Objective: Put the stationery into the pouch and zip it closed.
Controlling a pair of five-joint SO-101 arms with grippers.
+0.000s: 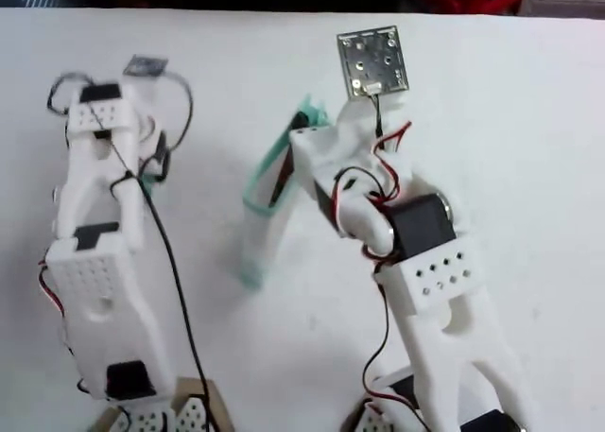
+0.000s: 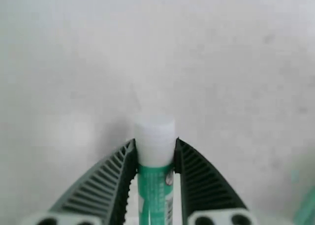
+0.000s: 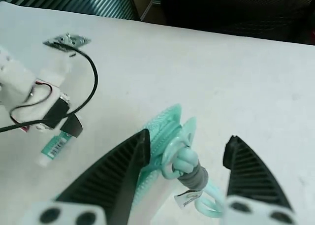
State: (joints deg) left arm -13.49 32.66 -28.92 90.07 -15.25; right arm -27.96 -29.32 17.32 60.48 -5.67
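— Now, start with the largest item. State of the bench?

— White table, both arms over it. In the high view the left arm stands to one side and the right arm to the other, well apart.

— The pouch?

— Mint-green pouch, on the table between the arms, nearer the right one. The right gripper hangs over its end with jaws apart, one on either side of the fabric. Nothing is clamped. Whether a jaw touches the pouch, I cannot tell.

— Is the mouth open?

— Not determinable from these views. Nor can I see whether anything lies inside.

— Stationery?

— One item noted: a green tube with a white cap. The left gripper is closed firmly on it, with the cap projecting beyond the fingertips. The right wrist view places it over the table, well apart from the pouch.

— Smallest item?

— A looped zip cord with a grey collar, at the pouch's end. It sits between the open jaws of the right gripper, ungripped.

— Your assessment of progress?

— Early, in my judgement. The tube is picked up. Outstanding: carry it across, get it into the pouch, release it, then draw the zip shut. The right gripper looks placed to steady the pouch or take the cord, but that is inference only.
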